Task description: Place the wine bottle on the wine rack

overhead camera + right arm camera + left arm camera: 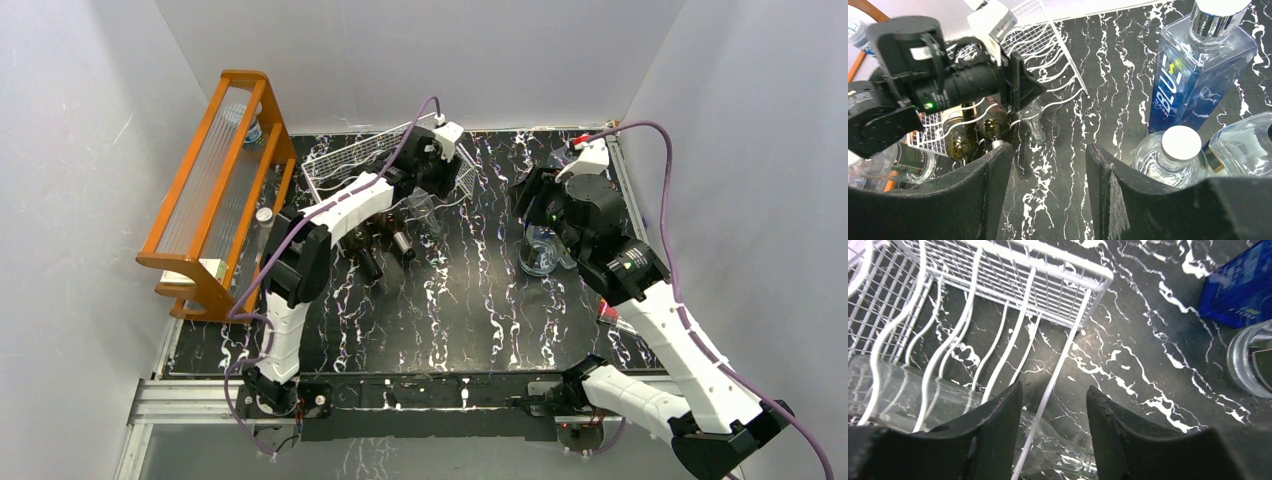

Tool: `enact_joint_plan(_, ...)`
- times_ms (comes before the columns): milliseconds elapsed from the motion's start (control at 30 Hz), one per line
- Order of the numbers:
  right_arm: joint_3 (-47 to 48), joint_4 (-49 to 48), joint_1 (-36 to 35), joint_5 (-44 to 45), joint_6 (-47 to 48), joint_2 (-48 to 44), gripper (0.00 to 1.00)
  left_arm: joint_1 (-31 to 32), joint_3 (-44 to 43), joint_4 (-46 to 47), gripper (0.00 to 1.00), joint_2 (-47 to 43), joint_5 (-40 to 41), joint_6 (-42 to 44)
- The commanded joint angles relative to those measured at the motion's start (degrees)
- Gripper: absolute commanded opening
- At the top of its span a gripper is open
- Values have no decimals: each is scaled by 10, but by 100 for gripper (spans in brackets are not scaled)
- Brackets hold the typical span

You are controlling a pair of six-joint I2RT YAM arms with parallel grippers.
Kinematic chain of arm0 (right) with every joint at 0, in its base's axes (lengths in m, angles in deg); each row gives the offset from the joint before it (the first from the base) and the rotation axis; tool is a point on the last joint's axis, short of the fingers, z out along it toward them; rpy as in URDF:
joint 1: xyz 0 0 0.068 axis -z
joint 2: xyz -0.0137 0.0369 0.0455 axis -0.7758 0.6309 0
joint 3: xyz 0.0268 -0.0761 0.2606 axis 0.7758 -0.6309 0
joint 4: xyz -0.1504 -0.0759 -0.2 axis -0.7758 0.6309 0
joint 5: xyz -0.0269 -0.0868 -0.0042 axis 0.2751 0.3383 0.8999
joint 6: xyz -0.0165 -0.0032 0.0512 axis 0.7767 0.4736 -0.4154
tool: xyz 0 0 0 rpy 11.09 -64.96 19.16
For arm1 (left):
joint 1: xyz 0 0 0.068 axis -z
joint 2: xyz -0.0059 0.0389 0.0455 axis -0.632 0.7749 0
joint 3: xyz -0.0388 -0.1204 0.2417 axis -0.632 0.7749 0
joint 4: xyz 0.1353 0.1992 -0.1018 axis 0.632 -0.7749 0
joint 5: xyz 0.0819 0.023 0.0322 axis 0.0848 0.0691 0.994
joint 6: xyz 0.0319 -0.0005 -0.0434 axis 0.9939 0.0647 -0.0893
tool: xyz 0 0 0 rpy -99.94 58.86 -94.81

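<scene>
The wine rack (335,160) lies between the shelf (210,190), left, and standing bottles (540,255), right.

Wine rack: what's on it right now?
A clear bottle lies along the wine rack's wires, neck past the edge, dark bottles beside it. The left arm covers the rest.

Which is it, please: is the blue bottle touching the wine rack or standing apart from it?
Apart. The right wrist view shows bare marbled table between the upright blue bottle and the nearest corner of the wine rack.
</scene>
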Motion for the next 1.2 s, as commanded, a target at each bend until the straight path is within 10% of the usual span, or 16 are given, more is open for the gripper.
enact_joint_plan(0,36,-13,1,10,0,-3,64,-2,-24,-13,44,6,-19,8)
enact_joint_plan(267,72,-1,1,40,13,25,61,-1,7,-18,5,-22,-82,3)
enact_joint_plan(633,219,61,7,159,79,165,68,4,126,3,3,-130,-172,4)
enact_joint_plan(800,258,77,32,182,100,199,77,5,150,7,14,-161,-199,-1)
enact_joint_plan(1000,252,63,60,161,160,199,87,4,160,25,64,-203,-161,21)
enact_joint_plan(1167,239,60,89,158,176,192,95,4,146,25,77,-230,-165,1)
